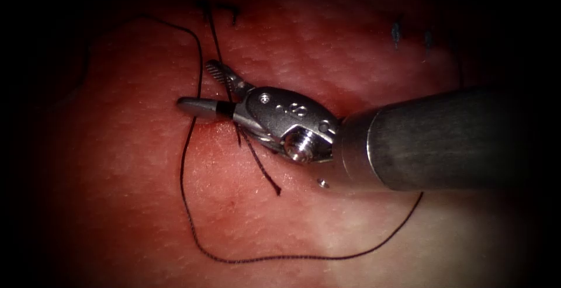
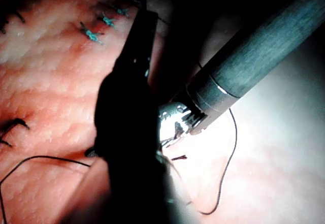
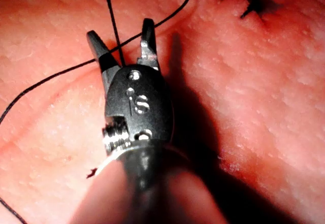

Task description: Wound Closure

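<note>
Two open jaws of the right arm's tool straddle a strand of thread over the tissue, holding nothing.

Thread loops left and below the tool, with a cut end beside it; no needle can be made out. Closing here risks cutting the wrong strand. The left arm's tool is a dark shape; its grip cannot be told.
</note>
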Robot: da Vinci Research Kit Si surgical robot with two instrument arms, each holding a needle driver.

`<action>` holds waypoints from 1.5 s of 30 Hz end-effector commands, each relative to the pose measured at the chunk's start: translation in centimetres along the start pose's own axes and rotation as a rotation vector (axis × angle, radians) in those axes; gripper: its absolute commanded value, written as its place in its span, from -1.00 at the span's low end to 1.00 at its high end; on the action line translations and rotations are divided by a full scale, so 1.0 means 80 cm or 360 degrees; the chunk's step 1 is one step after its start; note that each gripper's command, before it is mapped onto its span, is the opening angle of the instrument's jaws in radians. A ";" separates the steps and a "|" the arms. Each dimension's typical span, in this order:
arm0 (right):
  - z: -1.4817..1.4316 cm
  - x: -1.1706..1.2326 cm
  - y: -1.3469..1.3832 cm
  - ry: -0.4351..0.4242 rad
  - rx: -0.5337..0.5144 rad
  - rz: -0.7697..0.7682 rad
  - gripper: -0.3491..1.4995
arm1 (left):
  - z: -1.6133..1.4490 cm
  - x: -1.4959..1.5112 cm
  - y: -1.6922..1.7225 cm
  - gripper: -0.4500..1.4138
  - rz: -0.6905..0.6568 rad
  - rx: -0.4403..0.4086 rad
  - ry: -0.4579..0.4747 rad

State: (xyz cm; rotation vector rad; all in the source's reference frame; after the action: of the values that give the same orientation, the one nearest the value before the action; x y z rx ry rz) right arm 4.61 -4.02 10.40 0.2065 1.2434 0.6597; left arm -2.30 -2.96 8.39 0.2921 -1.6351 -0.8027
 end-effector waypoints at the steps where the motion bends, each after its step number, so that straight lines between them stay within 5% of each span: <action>1: 0.0015 -0.0004 -0.0004 0.0008 0.0016 -0.0003 0.45 | 0.0004 0.0011 -0.0003 -1.00 -0.0003 0.0001 0.0001; 5: 0.0019 -0.0002 -0.0008 0.0014 0.0039 -0.0005 0.31 | 0.0005 0.0012 -0.0003 -1.00 -0.0002 0.0002 0.0000; 6: 0.0019 -0.0002 -0.0010 0.0014 0.0041 -0.0007 0.00 | 0.0005 0.0012 -0.0003 -1.00 -0.0002 0.0003 -0.0001; 8: 0.0016 -0.0006 -0.0016 0.0014 0.0045 -0.0023 -1.00 | 0.0005 0.0013 -0.0004 -1.00 -0.0001 0.0004 -0.0001; 13: 0.0015 0.0001 -0.0012 -0.0010 -0.0127 -0.0217 -1.00 | 0.0004 0.0017 -0.0010 -1.00 0.0005 0.0007 -0.0001; 19: 0.0008 0.0012 -0.0017 0.0020 -0.0108 -0.0272 -1.00 | 0.0001 0.0022 -0.0016 -1.00 0.0011 0.0015 -0.0001; 20: 0.0003 0.0012 -0.0017 0.0022 -0.0097 -0.0271 -0.58 | 0.0000 0.0021 -0.0016 -1.00 0.0011 0.0016 -0.0001; 21: -0.0004 0.0013 -0.0018 0.0033 -0.0087 -0.0271 0.16 | 0.0000 0.0022 -0.0015 -1.00 0.0011 0.0017 -0.0002; 22: -0.0016 0.0013 -0.0019 0.0043 -0.0076 -0.0271 0.56 | 0.0000 0.0022 -0.0015 -1.00 0.0011 0.0019 0.0003; 24: -0.0039 0.0010 -0.0023 0.0053 -0.0055 -0.0275 0.67 | 0.0000 0.0025 -0.0011 -1.00 0.0011 0.0029 0.0024; 32: -0.0185 -0.0007 -0.0031 0.0040 -0.0123 -0.0266 0.56 | 0.0033 0.0068 0.0026 -1.00 0.0138 0.0017 0.0118; 36: -0.0251 -0.0015 -0.0029 0.0111 -0.0182 -0.0263 -0.22 | 0.0049 0.0105 0.0075 -1.00 0.0296 -0.0042 0.0244; 37: -0.0264 -0.0016 -0.0026 0.0082 -0.0190 -0.0299 -0.60 | 0.0048 0.0121 0.0098 -0.89 0.0345 -0.0079 0.0280; 41: -0.0278 -0.0016 -0.0018 0.0086 -0.0175 -0.0474 -0.51 | 0.0034 0.0148 0.0139 -0.33 0.0383 -0.0108 0.0297; 43: -0.0281 -0.0014 -0.0014 0.0109 -0.0007 -0.0490 -1.00 | 0.0025 0.0159 0.0156 0.06 0.0401 -0.0147 0.0320; 45: -0.0284 -0.0011 -0.0011 0.0090 0.0065 -0.0500 -1.00 | 0.0020 0.0165 0.0169 0.51 0.0407 -0.0201 0.0335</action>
State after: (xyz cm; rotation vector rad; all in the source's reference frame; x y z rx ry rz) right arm 2.46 -4.58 9.62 0.0176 1.3058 0.3622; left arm -2.37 -2.62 10.26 0.0771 -1.3708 -0.6851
